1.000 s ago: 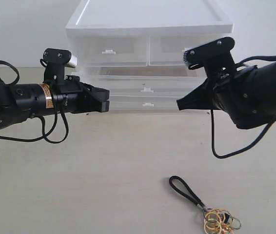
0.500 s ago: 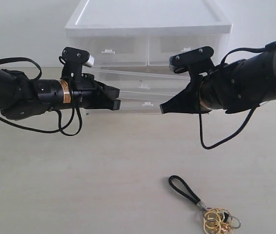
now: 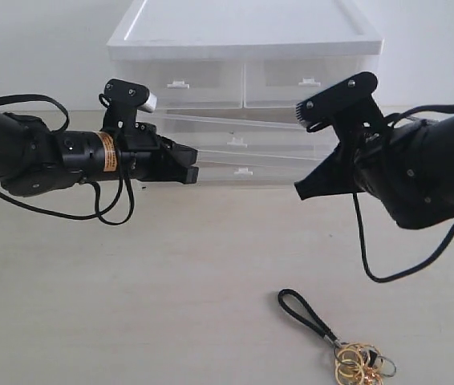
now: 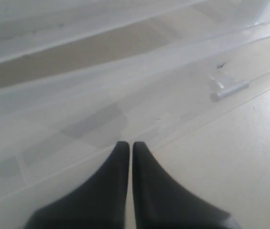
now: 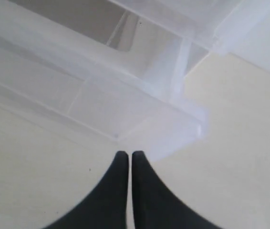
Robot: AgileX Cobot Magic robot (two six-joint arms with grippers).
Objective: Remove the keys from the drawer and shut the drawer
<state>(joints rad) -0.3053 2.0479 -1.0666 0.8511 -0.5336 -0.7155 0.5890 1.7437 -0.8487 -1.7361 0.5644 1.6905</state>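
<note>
Keys (image 3: pixel 347 353): gold rings, black loop strap; translucent drawer (image 3: pixel 259 138) ajar; left tool (image 4: pixel 129 144), right tool (image 5: pixel 129 153) clenched.

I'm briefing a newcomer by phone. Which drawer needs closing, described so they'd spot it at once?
Find the white cabinet on the beige table. Under its two half-width top drawers sits the drawer, full-width and translucent. Unlike the identical lowest drawer, it stands pulled out, slightly askew.

No legible text anywhere; the orange label band (image 3: pixel 109 152) on my left arm is too small to read.
</note>
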